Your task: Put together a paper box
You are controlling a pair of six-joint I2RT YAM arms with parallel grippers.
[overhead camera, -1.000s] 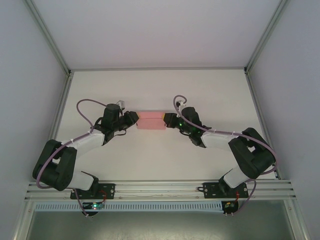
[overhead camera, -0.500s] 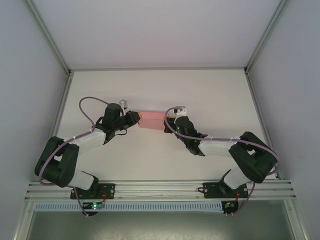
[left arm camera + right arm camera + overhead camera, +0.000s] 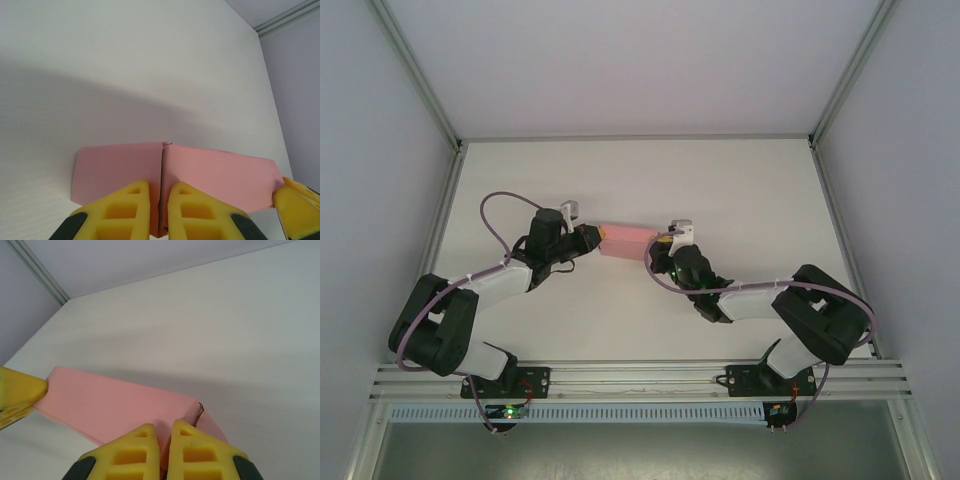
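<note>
Together, left fingers [image 3: 141, 205] and right fingers [image 3: 149, 446], two pairs, pinch one pink paper box [image 3: 625, 241].

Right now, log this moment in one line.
left gripper: shut on paper box | right gripper: shut on paper box | paper box: pinched at both ends

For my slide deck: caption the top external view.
The left gripper and right gripper pinch opposite ends of the pink paper box.

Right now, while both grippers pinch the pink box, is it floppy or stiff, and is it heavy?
Probably light: the left gripper and right gripper hold the paper box by thin edges. Likely bendy: it looks like thin card with a seam, so a push could fold it.
</note>
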